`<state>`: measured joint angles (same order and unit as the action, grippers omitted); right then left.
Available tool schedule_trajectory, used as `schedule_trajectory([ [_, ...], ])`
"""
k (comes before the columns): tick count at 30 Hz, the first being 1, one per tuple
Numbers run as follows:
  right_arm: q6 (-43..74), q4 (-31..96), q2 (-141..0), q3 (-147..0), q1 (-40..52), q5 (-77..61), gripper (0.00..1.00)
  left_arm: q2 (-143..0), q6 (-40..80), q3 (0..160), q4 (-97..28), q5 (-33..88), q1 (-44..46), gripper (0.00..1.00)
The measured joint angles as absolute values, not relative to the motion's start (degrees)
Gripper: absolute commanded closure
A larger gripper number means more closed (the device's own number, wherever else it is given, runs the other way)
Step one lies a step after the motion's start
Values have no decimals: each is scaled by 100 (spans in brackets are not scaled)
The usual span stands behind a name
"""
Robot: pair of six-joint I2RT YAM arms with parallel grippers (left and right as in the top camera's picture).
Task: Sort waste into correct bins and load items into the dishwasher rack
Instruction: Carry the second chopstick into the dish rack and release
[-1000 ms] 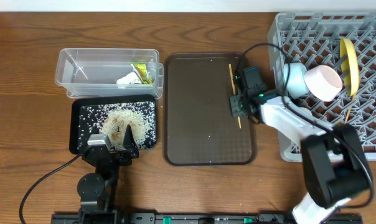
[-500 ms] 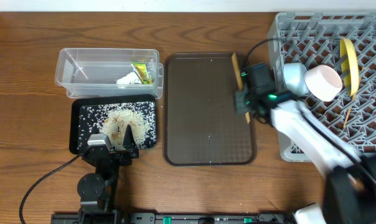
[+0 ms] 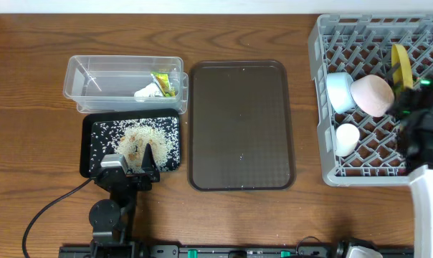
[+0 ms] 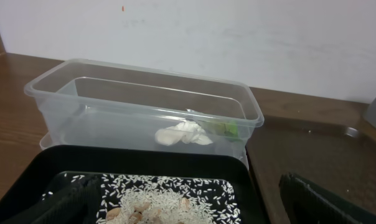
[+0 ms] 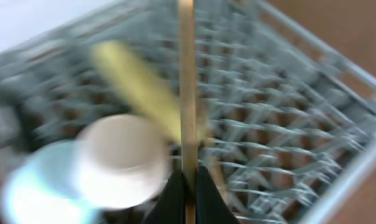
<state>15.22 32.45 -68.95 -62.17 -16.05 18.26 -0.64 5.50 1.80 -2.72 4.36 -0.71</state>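
Gripping chopstick point(image 5: 186, 81) with right gripper point(image 5: 186, 186), over dishwasher rack point(image 5: 287, 124), by yellow plate point(image 5: 138, 87), white bowl point(image 5: 122, 158), light-blue bowl point(image 5: 26, 186); blurred. Holding left gripper point(image 4: 194, 205) spread wide above rice point(image 4: 169, 193) in black tray point(image 4: 45, 165); wrapper point(image 4: 225, 129), white scrap point(image 4: 178, 134) in clear tub point(image 4: 51, 84) behind.

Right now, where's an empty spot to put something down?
The brown tray, between the clear tub and the rack, is nearly bare. The table left of the tub is free too. The black tray is full of rice; the rack is crowded with bowls and a plate.
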Motion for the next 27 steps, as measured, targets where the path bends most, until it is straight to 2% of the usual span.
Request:
schedule_trajectory([
  [7, 1647, 3304, -7852, -6217, -2484, 1590, 99, -64, 550, 180, -272, 436, -71, 6],
  [14, 1658, 3347, -8637, -6211, -2541, 1258, 99, -64, 550, 180, -272, 434, -71, 7],
  [18, 1612, 3188, -8774, -6211, -2541, 1205, 95, -64, 550, 180, -272, 436, -71, 5],
  [19, 1601, 3183, -8792, -6211, -2541, 1197, 87, -64, 550, 180, -272, 436, -71, 6],
  [21, 1592, 3179, -8803, -6211, -2541, 1186, 60, -64, 550, 180, -272, 436, -71, 7],
  [22, 1568, 3179, -8803, -6211, -2541, 1181, 52, -64, 550, 180, -272, 436, -71, 6],
  [27, 1492, 3236, -8781, -6211, -2536, 939, 41, -64, 552, 180, -272, 436, -71, 7],
])
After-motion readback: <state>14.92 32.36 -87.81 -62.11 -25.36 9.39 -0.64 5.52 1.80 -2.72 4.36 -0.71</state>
